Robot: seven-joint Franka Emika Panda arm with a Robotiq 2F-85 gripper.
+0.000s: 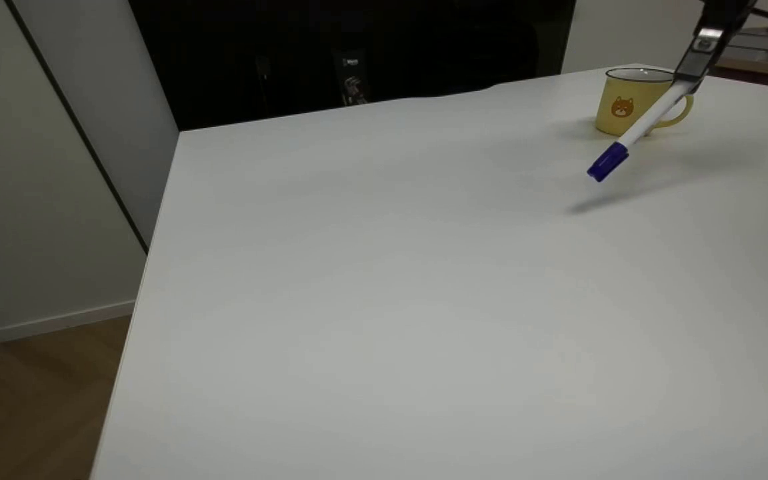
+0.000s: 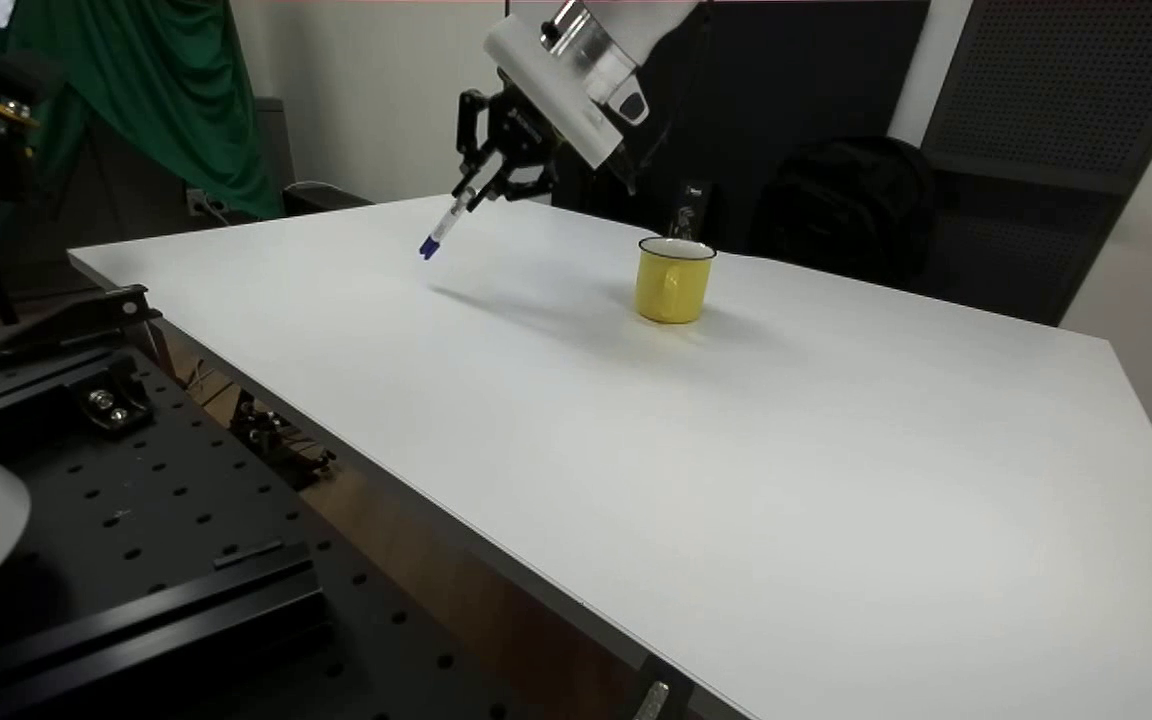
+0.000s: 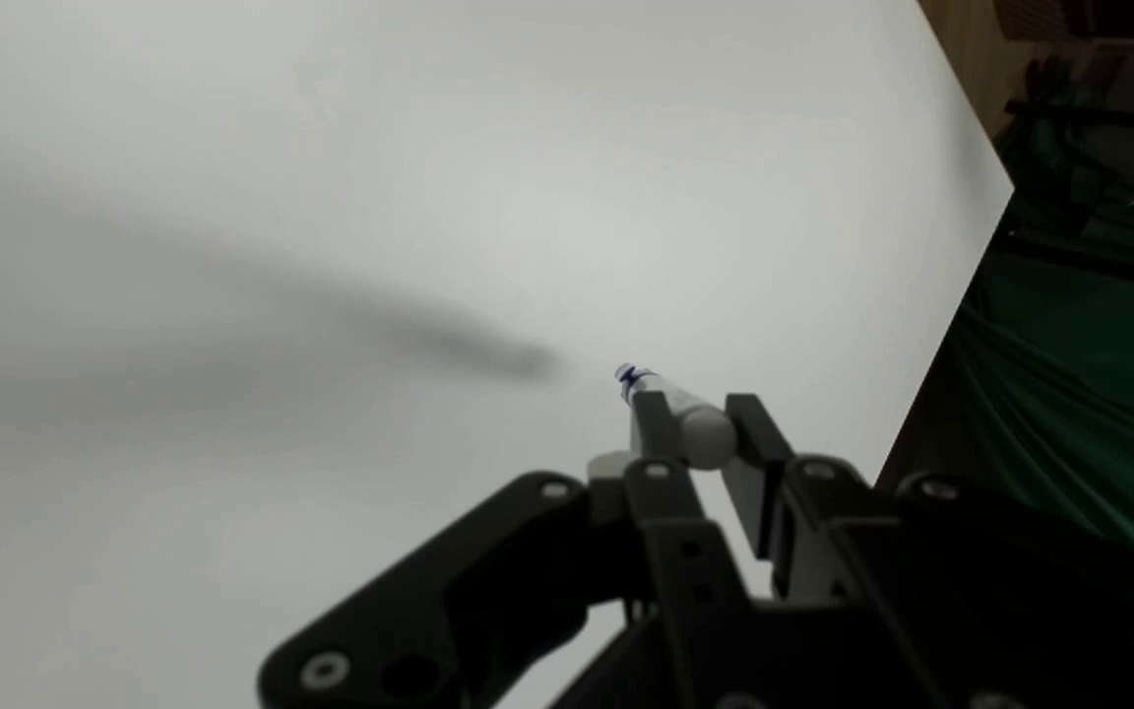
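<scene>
A white marker with a dark blue cap (image 1: 608,161) slants downward, cap end lowest, clear of the tabletop with its shadow beneath. My gripper (image 3: 699,425) is shut on its upper part, and the marker's round white end (image 3: 708,439) shows between the fingers in the wrist view. In an exterior view the gripper (image 2: 469,195) stands to the right of a yellow mug (image 2: 674,285). That mug (image 1: 614,100) is upright, dark-rimmed and printed with an animal face; the marker crosses in front of part of it there. The mug's inside is mostly hidden.
The white table (image 2: 576,420) lies under everything, its edge near a black perforated platform (image 2: 186,500). A green curtain (image 2: 156,90) hangs beyond the far end. Stacked books (image 1: 767,41) sit on another surface at the back, and a dark backpack (image 2: 846,210) is behind the table.
</scene>
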